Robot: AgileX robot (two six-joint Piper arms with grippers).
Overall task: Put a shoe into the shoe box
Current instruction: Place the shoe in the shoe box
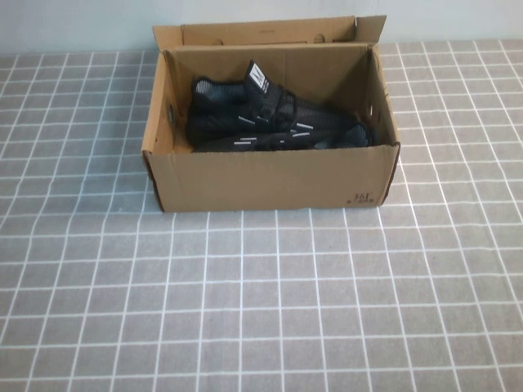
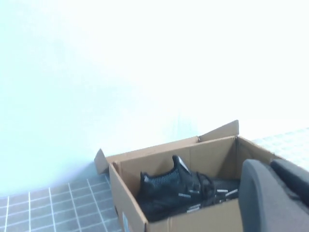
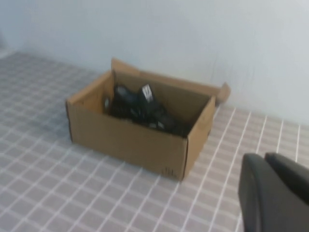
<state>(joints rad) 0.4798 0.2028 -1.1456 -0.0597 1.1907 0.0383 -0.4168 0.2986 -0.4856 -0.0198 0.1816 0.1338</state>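
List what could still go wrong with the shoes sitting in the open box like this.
1. The shoe stands propped, its tongue tag reaching about to the rim of the shoe box; closing the lid flap might catch on it.
2. The flap stands upright behind the box, so a reaching arm could knock it.
3. The left end effector and right end effector are away from the box; neither steadies it.

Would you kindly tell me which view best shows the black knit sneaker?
The high view: black knit sneaker inside brown cardboard box, stripes and tongue tag visible. Left wrist view shows it partly; right wrist view blurrier. Both grippers' fingertips show.
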